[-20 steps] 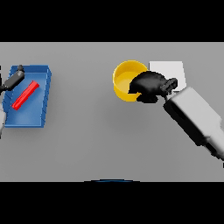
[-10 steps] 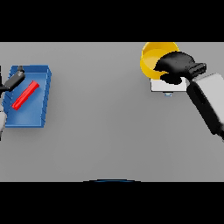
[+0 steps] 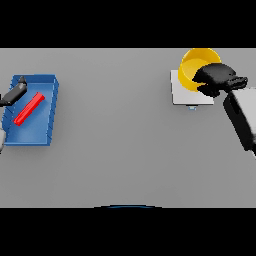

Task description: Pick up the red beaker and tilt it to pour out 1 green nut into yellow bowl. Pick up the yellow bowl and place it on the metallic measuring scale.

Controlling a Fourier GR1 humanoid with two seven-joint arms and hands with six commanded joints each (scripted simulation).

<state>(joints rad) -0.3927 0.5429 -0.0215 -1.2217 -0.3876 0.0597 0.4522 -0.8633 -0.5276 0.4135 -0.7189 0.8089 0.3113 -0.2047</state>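
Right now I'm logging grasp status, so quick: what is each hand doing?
Left hand: over the blue tray; fingers cannot be told.
Right hand: shut on the yellow bowl, over the scale.

Table (image 3: 120,150): grey, flat, plain surface.
Tray (image 3: 50,90): blue, rectangular, walled; lies on the table at its left side, slightly skewed.
Scale (image 3: 181,96): pale, square, flat plate; lies on the table at its right side toward the far edge, well apart from the tray, partly covered from above. A small tab shows at its near edge.
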